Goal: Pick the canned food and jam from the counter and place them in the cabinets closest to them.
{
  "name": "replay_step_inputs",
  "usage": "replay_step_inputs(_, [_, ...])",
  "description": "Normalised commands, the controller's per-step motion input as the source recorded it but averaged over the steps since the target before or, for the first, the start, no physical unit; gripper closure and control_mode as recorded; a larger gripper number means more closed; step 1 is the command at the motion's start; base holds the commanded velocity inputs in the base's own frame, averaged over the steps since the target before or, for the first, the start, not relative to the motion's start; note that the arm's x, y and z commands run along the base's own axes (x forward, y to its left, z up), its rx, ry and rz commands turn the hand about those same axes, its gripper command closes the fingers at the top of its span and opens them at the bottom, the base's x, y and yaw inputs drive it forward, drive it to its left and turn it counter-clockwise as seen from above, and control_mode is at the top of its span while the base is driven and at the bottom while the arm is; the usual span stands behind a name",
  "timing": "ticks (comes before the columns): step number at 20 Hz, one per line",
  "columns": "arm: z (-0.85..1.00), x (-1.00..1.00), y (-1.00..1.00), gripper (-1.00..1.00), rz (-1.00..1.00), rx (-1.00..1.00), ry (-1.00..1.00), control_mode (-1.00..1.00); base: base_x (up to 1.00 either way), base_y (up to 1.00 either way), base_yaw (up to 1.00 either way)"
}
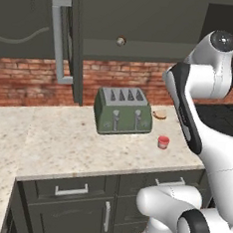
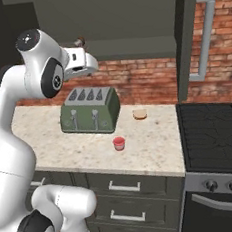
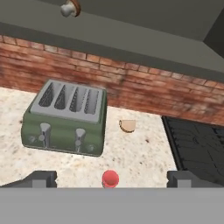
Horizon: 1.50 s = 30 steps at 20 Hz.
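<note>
The jam (image 1: pixel 163 142) (image 2: pixel 119 143) (image 3: pixel 110 178) is a tiny red jar standing on the beige counter (image 1: pixel 61 143) (image 2: pixel 151 149) in front of the toaster's right end. My gripper (image 3: pixel 111 179) hangs open high above it and holds nothing; in the hand view the jar sits between the two spread fingertips. In the right base view the white hand (image 2: pixel 80 62) is level with the upper cabinet's underside. That dark cabinet (image 1: pixel 147 21) (image 2: pixel 103 18) has its door (image 1: pixel 75 45) (image 2: pixel 186 41) swung open. The canned food is out of view.
A green toaster (image 1: pixel 123 110) (image 2: pixel 90 110) (image 3: pixel 65 118) stands by the brick wall, with a flat tan disc (image 1: pixel 160 114) (image 2: pixel 140 114) (image 3: pixel 127 125) beside it. A black stove (image 2: pixel 215 133) (image 3: pixel 197 148) borders the counter. A small brown and white thing (image 1: pixel 120 40) (image 2: pixel 79 41) lies in the open cabinet.
</note>
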Motion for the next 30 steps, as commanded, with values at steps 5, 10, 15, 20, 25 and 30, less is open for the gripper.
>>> replay_step_inputs(5, [-0.34,0.0,-0.02,-1.0,0.0,0.02,0.09,-1.0,0.0,0.0,0.0])
replay_step_inputs(10, [-0.34,0.0,-0.07,-1.0,0.0,0.04,0.11,-1.0,0.0,0.0,0.0])
replay_step_inputs(15, [-0.37,0.02,-0.12,-1.0,0.0,0.07,0.13,-1.0,0.0,0.0,0.0])
replay_step_inputs(20, [-0.36,0.04,-0.13,-1.0,-0.01,0.09,0.14,-1.0,0.0,0.0,0.0])
replay_step_inputs(25, [-0.38,0.18,-0.04,-1.0,-0.01,0.02,0.2,-1.0,0.0,0.0,0.0])
replay_step_inputs(30, [-0.36,0.24,-0.02,-1.0,-0.01,0.0,0.21,-1.0,0.0,0.0,0.0])
